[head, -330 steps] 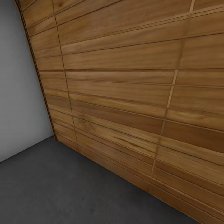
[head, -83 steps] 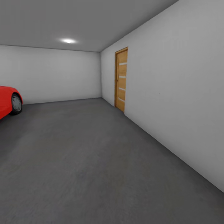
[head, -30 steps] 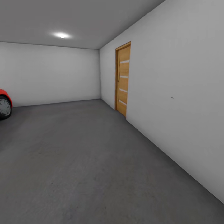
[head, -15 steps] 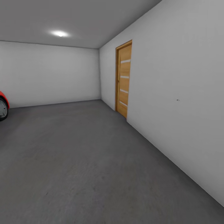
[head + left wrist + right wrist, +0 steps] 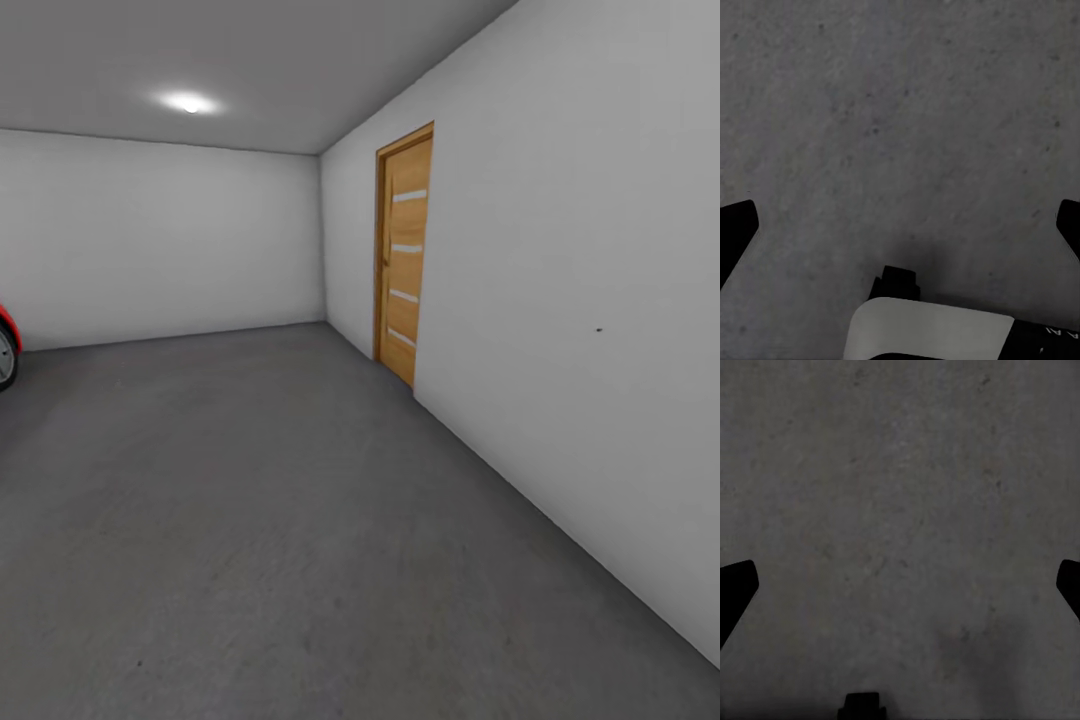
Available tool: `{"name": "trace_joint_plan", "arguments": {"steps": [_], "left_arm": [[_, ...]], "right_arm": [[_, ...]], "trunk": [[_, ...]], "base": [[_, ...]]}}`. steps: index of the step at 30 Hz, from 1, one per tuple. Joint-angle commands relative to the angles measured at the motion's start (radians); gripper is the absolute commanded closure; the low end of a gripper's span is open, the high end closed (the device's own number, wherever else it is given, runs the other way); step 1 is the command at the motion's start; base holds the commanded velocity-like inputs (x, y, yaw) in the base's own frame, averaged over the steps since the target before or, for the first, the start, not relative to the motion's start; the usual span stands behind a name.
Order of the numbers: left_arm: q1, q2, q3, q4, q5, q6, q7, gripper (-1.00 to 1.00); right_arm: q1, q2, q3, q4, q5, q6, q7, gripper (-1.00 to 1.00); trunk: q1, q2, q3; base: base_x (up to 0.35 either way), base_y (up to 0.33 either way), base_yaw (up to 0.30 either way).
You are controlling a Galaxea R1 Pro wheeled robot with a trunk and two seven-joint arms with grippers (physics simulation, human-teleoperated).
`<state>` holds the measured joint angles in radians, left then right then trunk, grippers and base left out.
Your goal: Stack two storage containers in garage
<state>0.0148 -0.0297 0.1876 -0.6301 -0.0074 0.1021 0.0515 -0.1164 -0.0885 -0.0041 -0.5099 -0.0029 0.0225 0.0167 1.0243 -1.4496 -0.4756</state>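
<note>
Left gripper (image 5: 900,217): jaws spread wide, the two dark fingertips (image 5: 736,229) sit at opposite edges of the left wrist view with bare concrete between them. Nothing held, nothing touched. A white and black part of the robot's own body lies below the gripper in that view, casting a soft shadow on the concrete.

Right gripper (image 5: 900,577): same state, jaws wide apart, one dark fingertip (image 5: 735,585) at each edge of the right wrist view, empty, no contact with anything.

Both arms hang with the grippers pointing straight down at the floor (image 5: 250,520), each clear above it.

Head view: the garage, seen along its length. Floor is dark grey speckled concrete, running back to a pale grey far wall (image 5: 160,240). A second pale grey wall (image 5: 580,300) runs along the right side. Set in that right wall, near the far corner, is a narrow wooden door (image 5: 405,255) with pale horizontal strips, shut. A round ceiling light (image 5: 188,102) glows at upper left. At the far left edge, a sliver of a red car (image 5: 6,345) with part of one wheel stands on the floor.

Storage containers: no orange-red box can be made out in any of the three views; their position cannot be told from here.
</note>
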Motion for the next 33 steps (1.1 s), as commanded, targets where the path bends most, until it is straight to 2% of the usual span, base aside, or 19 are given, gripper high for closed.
{"name": "trace_joint_plan", "arguments": {"steps": [1, 33], "left_arm": [[0.001, -0.001, 0.003, -0.003, -0.001, 0.007, 0.001, -1.00], [0.001, -0.001, 0.003, -0.003, -0.001, 0.007, 0.001, -1.00]], "right_arm": [[0.000, 0.000, 0.000, -0.001, 0.000, 0.002, 0.002, -1.00], [0.000, 0.000, 0.000, -0.001, 0.000, -0.038, 0.001, -1.00]], "trunk": [[0.001, 0.000, -0.001], [0.001, 0.000, -0.001]], "base": [[0.328, 0.104, 0.000], [0.328, 0.097, 0.000]]}}
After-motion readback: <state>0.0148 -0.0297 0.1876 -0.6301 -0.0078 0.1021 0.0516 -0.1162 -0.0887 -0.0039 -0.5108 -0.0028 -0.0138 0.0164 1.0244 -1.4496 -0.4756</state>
